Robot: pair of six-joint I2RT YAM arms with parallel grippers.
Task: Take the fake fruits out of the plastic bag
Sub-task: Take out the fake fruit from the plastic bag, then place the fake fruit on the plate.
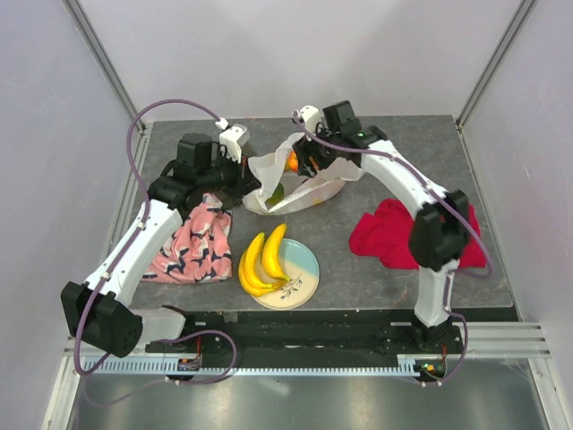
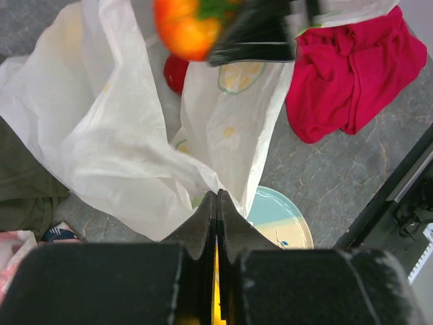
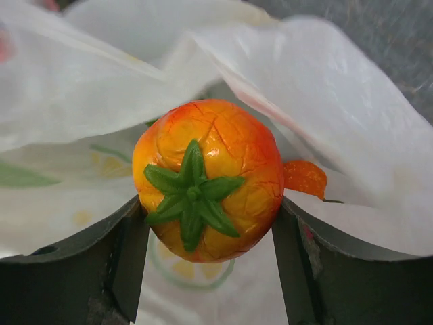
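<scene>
The right hand (image 3: 210, 211) is clamped on a ribbed orange fruit (image 3: 210, 179) with a green star-shaped calyx, one finger (image 3: 128, 250) pressed to each side of it. In the overhead view this hand (image 1: 303, 158) holds the fruit (image 1: 292, 161) over the open mouth of the plastic bag (image 1: 309, 190), which lies crumpled on the grey counter (image 1: 403, 143) at 12 o'clock from the plate (image 1: 304, 279).

The left hand (image 2: 216, 198) has its fingers together, pinching the white film of the bag's near edge (image 2: 115, 135). Seen from above, it (image 1: 243, 184) grips the bag's 9 o'clock side.

Inside the bag, a second orange fruit (image 3: 304, 177) sits at 3 o'clock from the held one. A red apple (image 2: 176, 71) lies in the opening just below the held fruit in the left wrist view. A green round fruit (image 1: 277, 191) shows near the mouth.

Three yellow bananas (image 1: 261, 262) rest on the 9 o'clock half of the cream-and-blue plate, touching each other. A pink patterned cloth (image 1: 192, 242) lies at 9 o'clock from the plate, under the left arm. A red cloth (image 1: 385, 235) is bunched at 3 o'clock from the plate, beside the right arm.
</scene>
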